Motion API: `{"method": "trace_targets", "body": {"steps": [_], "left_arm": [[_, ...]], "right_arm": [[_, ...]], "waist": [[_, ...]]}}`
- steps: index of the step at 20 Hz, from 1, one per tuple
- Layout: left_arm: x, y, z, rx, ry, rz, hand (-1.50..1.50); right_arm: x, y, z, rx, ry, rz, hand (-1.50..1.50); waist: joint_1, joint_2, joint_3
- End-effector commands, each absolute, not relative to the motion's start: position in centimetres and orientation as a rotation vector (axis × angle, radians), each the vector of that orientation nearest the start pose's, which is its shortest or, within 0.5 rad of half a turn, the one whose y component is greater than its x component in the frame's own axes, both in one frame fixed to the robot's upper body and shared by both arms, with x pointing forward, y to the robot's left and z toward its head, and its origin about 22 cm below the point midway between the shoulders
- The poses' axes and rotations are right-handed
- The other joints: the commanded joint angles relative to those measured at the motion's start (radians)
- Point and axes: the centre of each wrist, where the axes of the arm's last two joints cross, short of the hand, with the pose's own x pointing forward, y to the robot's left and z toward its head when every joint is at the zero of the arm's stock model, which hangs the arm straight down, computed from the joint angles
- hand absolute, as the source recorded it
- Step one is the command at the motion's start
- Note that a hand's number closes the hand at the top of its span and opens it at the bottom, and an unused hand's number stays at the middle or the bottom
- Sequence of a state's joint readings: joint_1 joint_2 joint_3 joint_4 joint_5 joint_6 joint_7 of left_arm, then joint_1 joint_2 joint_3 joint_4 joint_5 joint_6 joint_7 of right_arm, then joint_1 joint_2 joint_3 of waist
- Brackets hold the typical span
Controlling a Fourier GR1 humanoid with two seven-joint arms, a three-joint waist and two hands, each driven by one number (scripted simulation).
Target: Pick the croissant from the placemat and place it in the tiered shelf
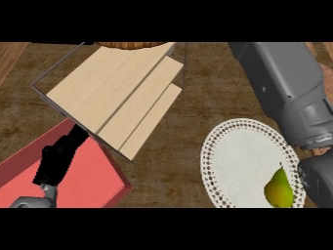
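Pale wood planks, smooth and straight-grained, make up the tiered shelf [118,88], its steps running slantwise inside a thin grey frame. At its far end, right at the view's top edge, I see the curved rim of a brown wooden bowl or basket. Most of it is cut off, and I cannot tell whether it rests on the shelf or hangs above it.

My left hand [57,161] is black and lies over an open red tray [90,180] with raised sides. Its fingers are straight, close together and holding nothing, and they point toward the shelf's near corner.

My right forearm [284,88], in matte grey casing, runs along the right side and out past the top. My right hand does not show, so I cannot tell its state.

Beside that arm lies a round white mat [241,156] with a lacy, dotted border. A glossy yellow-green pear [279,188] sits on the mat's near right part.

Underneath everything is the tabletop [190,122], dark brown and coarsely grained.
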State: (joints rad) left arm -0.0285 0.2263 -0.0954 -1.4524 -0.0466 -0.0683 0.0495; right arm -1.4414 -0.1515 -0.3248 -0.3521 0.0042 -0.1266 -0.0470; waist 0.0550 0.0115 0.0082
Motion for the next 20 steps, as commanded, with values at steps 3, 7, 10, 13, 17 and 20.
{"method": "trace_targets", "body": {"steps": [3,7,10,13,17,20], "left_arm": [[23.8,25.2,-3.3,0.076,-1.347,-0.32,0.0],[25.0,26.3,-2.3,0.091,-1.352,-0.334,0.0],[24.7,25.8,-2.8,0.083,-1.352,-0.329,0.0],[24.9,26.7,-2.6,0.083,-1.357,-0.34,0.0],[24.9,25.4,-2.9,0.073,-1.343,-0.319,0.0],[24.3,24.7,-2.4,0.052,-1.365,-0.347,0.0]], "right_arm": [[48.4,-23.5,23.3,-0.043,-1.713,0.077,-1.5],[48.0,-26.8,22.9,-0.033,-1.773,0.099,-1.5],[47.6,-28.8,21.3,-0.032,-1.784,0.139,-1.5],[47.2,-30.9,22.1,-0.021,-1.796,0.182,-1.5],[47.0,-31.6,21.5,-0.025,-1.808,0.257,-1.5],[46.6,-33.2,21.5,-0.07,-1.769,0.272,-1.5]], "waist": [[-0.014,0.016,-0.008],[-0.002,0.019,-0.008],[-0.004,0.017,-0.007],[0.004,0.021,-0.007],[0.001,0.017,-0.007],[0.029,0.027,-0.006]]}}
